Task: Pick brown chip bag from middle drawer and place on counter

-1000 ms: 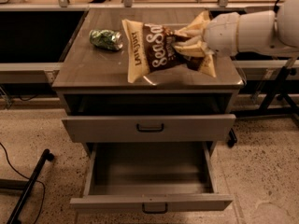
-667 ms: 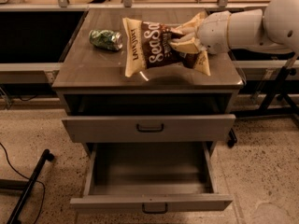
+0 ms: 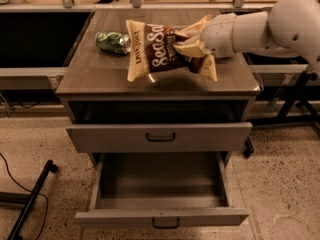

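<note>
Camera view is showing the gripper (image 3: 192, 46) clamping the chip bag (image 3: 152, 51) over the counter (image 3: 100, 76); releasing is likely risking bumping the can (image 3: 112, 41).

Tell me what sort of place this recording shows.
Probably a robot test lab, not a home: freestanding drawer cabinet, speckled floor, loose cable. The gripper holds the brown chip bag over the counter.

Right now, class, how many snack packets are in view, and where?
1. The brown chip bag is over the counter, gripped at its right end by the tool; the green can lies at the counter's back left. More may be hidden.
</note>
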### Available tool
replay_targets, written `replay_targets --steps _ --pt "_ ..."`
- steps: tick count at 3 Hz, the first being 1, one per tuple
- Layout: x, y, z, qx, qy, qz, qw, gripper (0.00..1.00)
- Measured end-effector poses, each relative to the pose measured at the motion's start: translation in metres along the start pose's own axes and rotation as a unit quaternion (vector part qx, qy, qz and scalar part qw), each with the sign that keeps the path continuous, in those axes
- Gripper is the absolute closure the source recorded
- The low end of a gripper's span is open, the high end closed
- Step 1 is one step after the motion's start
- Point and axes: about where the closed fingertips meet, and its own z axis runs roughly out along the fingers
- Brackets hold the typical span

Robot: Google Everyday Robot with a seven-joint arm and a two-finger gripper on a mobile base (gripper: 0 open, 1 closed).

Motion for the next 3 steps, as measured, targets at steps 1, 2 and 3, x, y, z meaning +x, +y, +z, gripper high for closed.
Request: replay_targets --steps 1,2,3 --pt "0.004 -0.002 0.024 0.003 0.007 0.022 0.9997 1.00" --pt "0.006 -0.006 0.043 0.008 0.019 0.034 0.9992 0.85" --pt "0.007 -0.009 0.056 0.009 0.027 0.043 0.9987 0.62"
